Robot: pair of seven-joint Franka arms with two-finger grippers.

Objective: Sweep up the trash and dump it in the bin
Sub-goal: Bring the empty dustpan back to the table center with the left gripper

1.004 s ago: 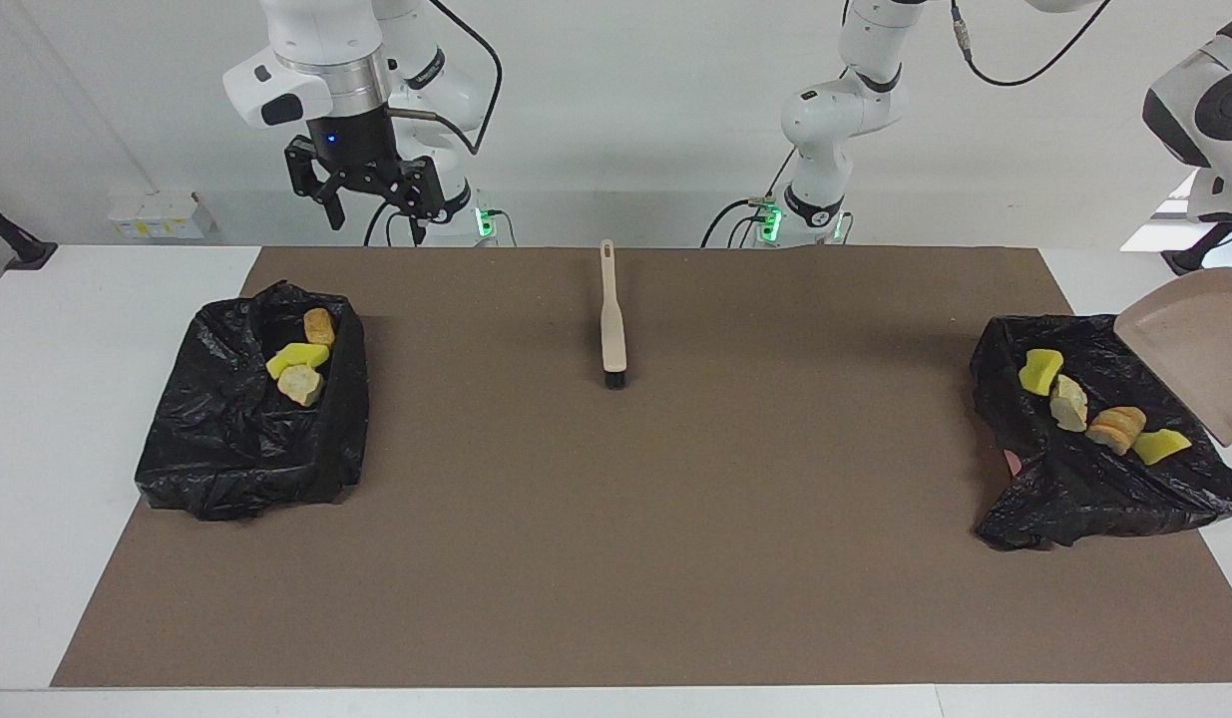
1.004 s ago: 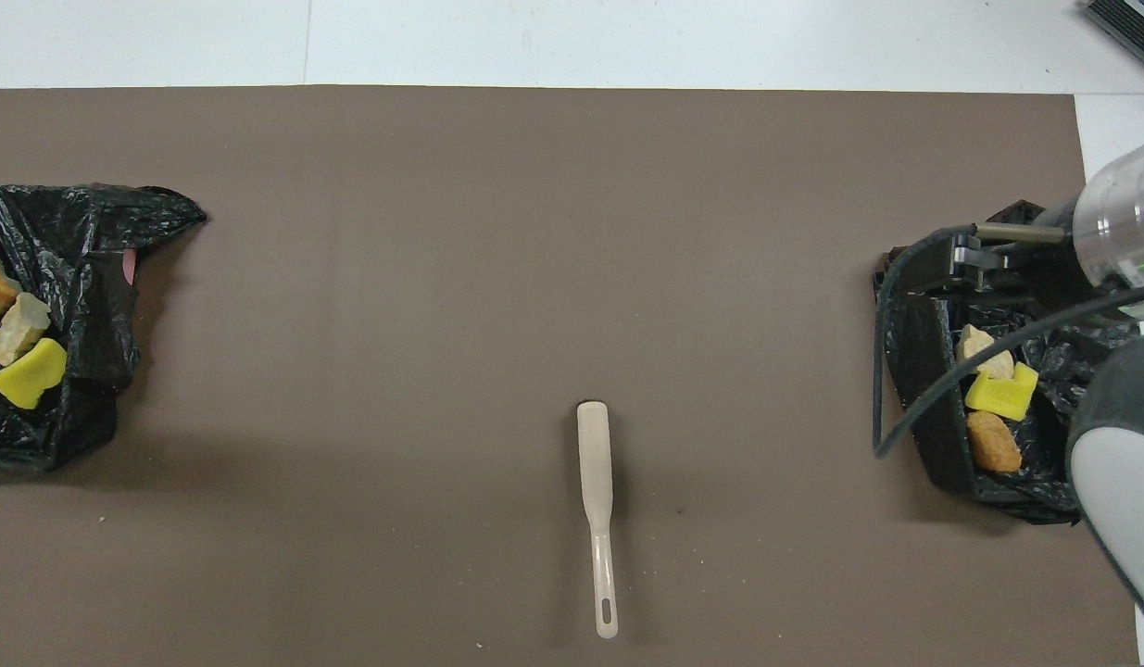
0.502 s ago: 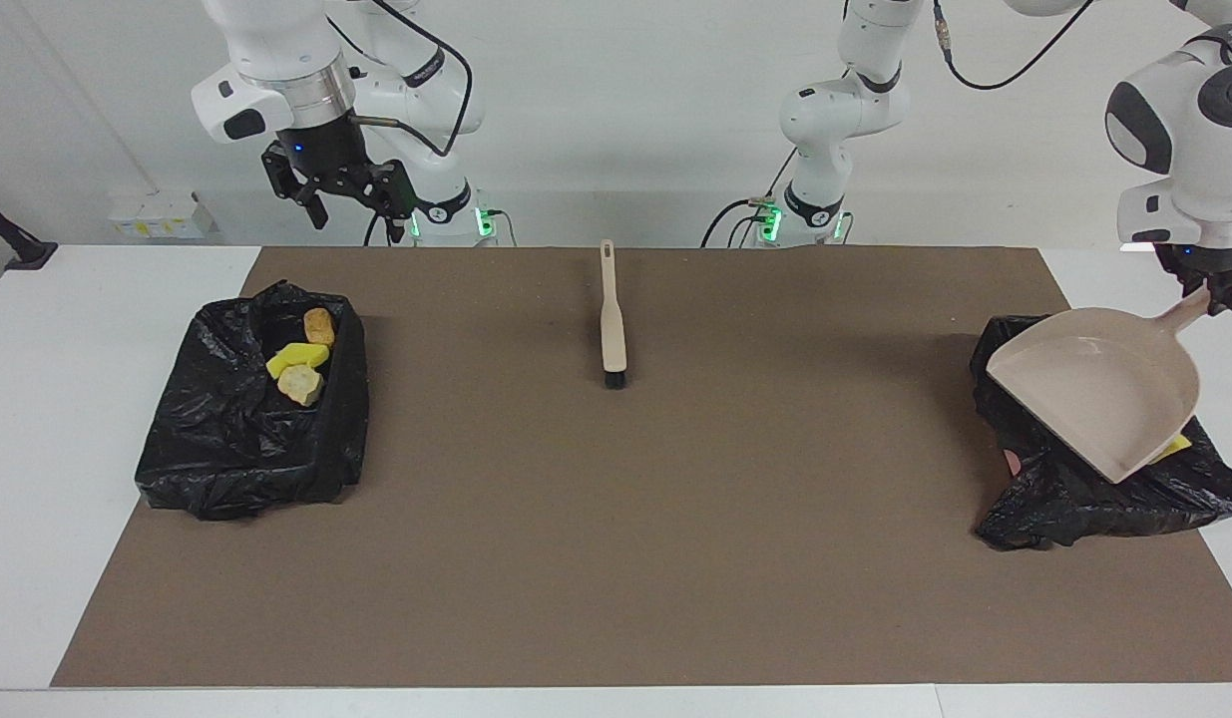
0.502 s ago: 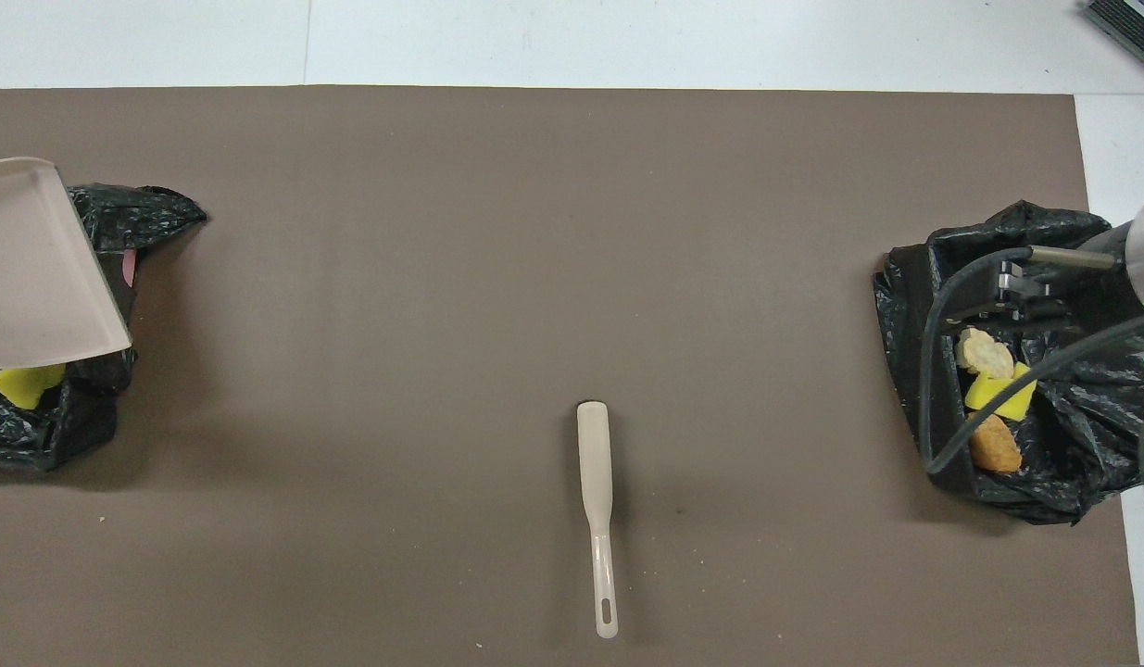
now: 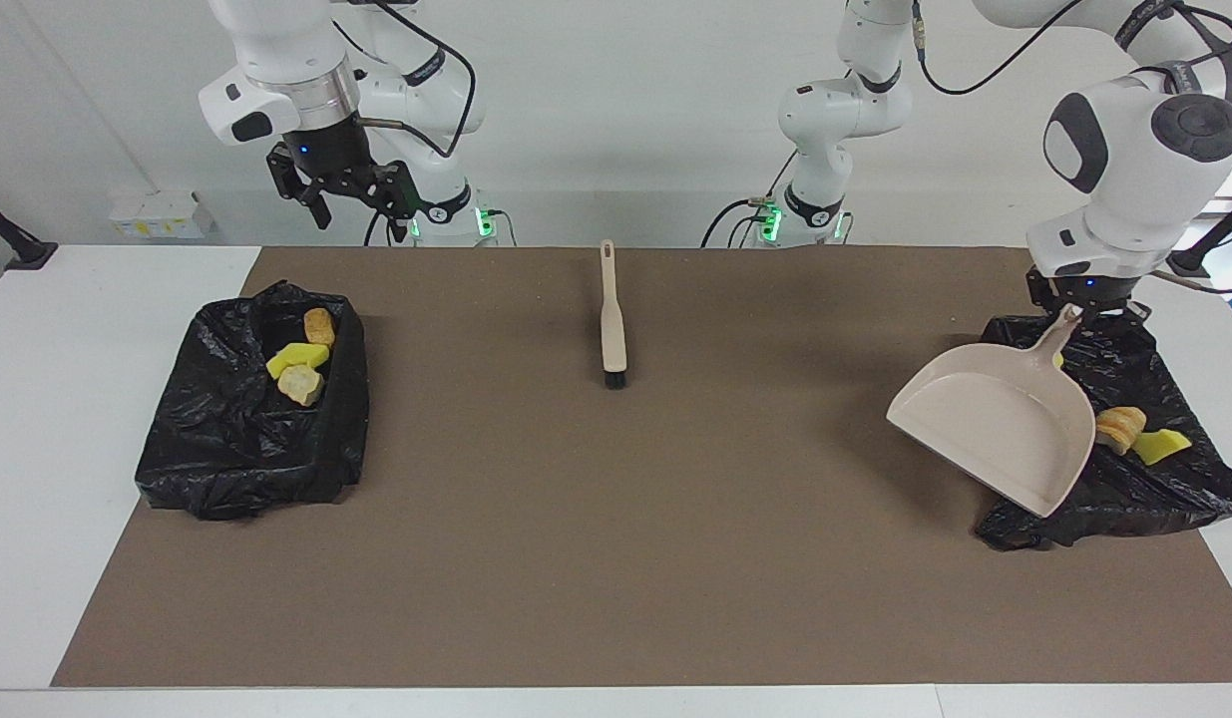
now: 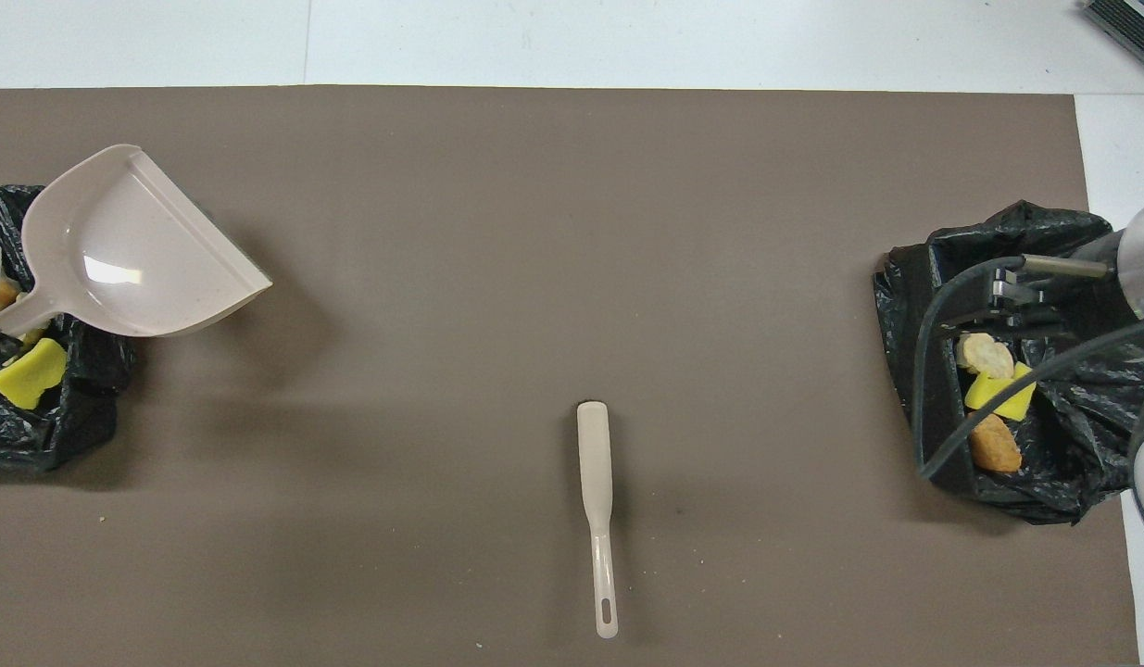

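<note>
Beige dustpan (image 5: pixel 1005 429), empty, gripped in left tool (image 5: pixel 1072 309) over its bin (image 5: pixel 1164 479); right tool (image 5: pixel 341 189) waits open. Trash (image 5: pixel 1139 436) dumped, so set pan down next.

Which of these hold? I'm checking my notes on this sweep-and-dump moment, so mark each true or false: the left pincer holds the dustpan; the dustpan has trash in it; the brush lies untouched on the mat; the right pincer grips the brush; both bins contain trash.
1. The left pincer holds the dustpan. True, by its handle.
2. The dustpan has trash in it. False: its scoop is empty.
3. The brush lies untouched on the mat. True.
4. The right pincer grips the brush. False: it is up in the air, open, holding nothing.
5. Both bins contain trash. True: pieces lie in the bin at the right arm's end and the bin at the left arm's end.
</note>
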